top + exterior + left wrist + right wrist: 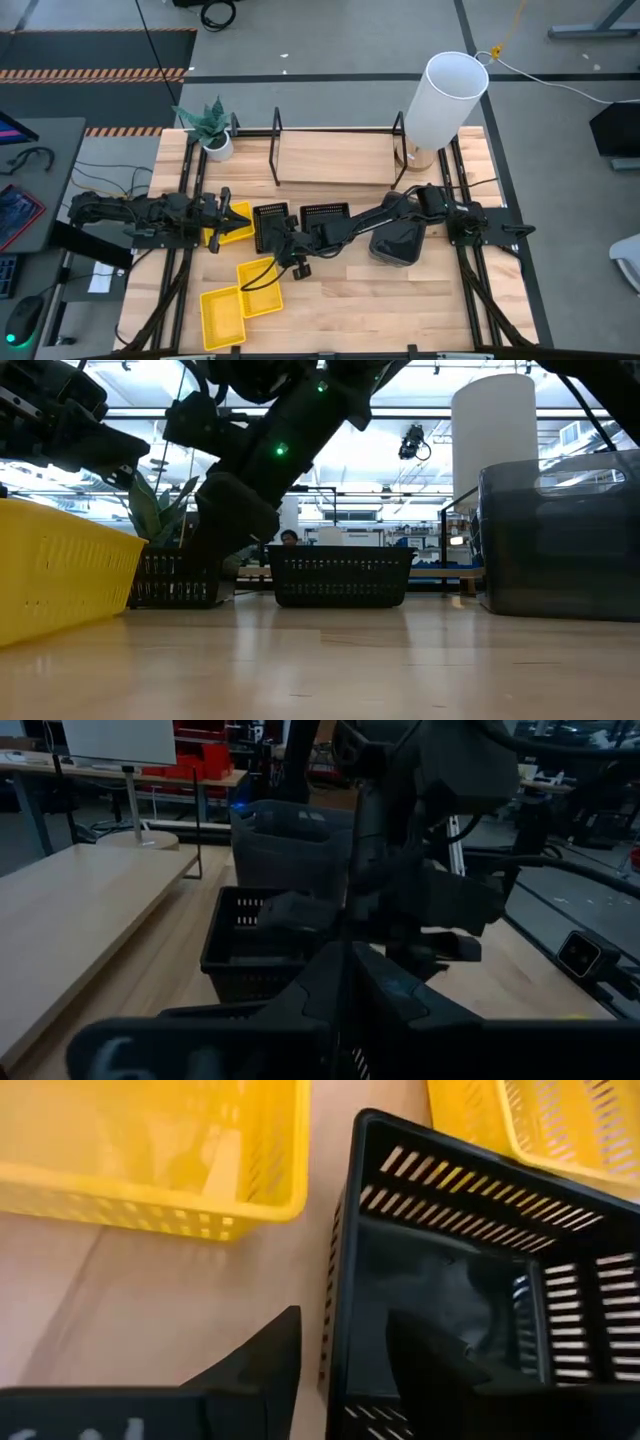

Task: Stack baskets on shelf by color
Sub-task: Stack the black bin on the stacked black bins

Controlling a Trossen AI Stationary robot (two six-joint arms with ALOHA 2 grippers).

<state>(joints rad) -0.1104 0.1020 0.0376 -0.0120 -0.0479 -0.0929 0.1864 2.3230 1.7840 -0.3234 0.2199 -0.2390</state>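
Two black baskets (272, 226) (325, 215) stand on the table in front of the shelf (335, 160). My right gripper (342, 1335) reaches in from the right, slanting down, and is open. One finger (255, 1370) stands outside the left black basket's near wall (340, 1280) and the other (430, 1365) inside it, neither touching. A yellow basket (240, 225) lies under my left gripper (222, 215), which is shut, level and touches nothing. Two more yellow baskets (260, 285) (222, 315) lie near the front. The dark grey baskets (400, 245) sit stacked under my right arm.
Just beyond the shelf's right end stands a tall white cylinder (445, 100). A potted plant (213, 125) is at the table's far left corner. Black upright frames (277, 145) rise from the shelf. Bare wood lies at the near right (400, 310).
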